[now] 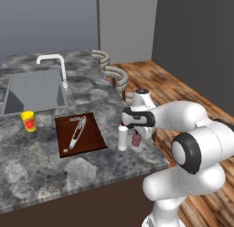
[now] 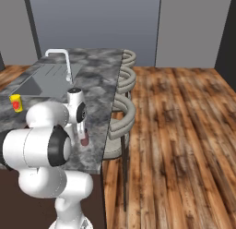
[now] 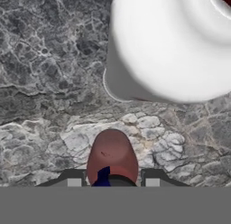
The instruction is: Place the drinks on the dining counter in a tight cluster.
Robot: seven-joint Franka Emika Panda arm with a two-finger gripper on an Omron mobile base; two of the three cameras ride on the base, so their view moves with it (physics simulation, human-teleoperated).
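Gripper (image 3: 110,182) is seen low over the grey marbled stone dining counter (image 1: 27,166), near its front right corner, w/ the jaws drawn in narrow around the short pinkish-red bottle (image 3: 112,157). In the hand view that bottle is framed between the two dark finger tips (image 3: 72,177), one each side, close against it; actual contact can't be confirmed, but a grip is what it looks like. Bottle base is hard to judge, resting or just above the stone can't be told. The wider white bottle w/ red cap (image 3: 173,47) is found just beside it, a sliver of red showing at the top corner of the hand view. In the left base view the white bottle (image 1: 122,137) stands upright on the counter, the pinkish-red one (image 1: 136,139) right next to it under the hand. A dark brown cutting board (image 1: 89,141) lies left of them, a yellow cup (image 1: 29,121) further left, the built-in sink (image 1: 34,89) and white tap (image 1: 55,66) behind.
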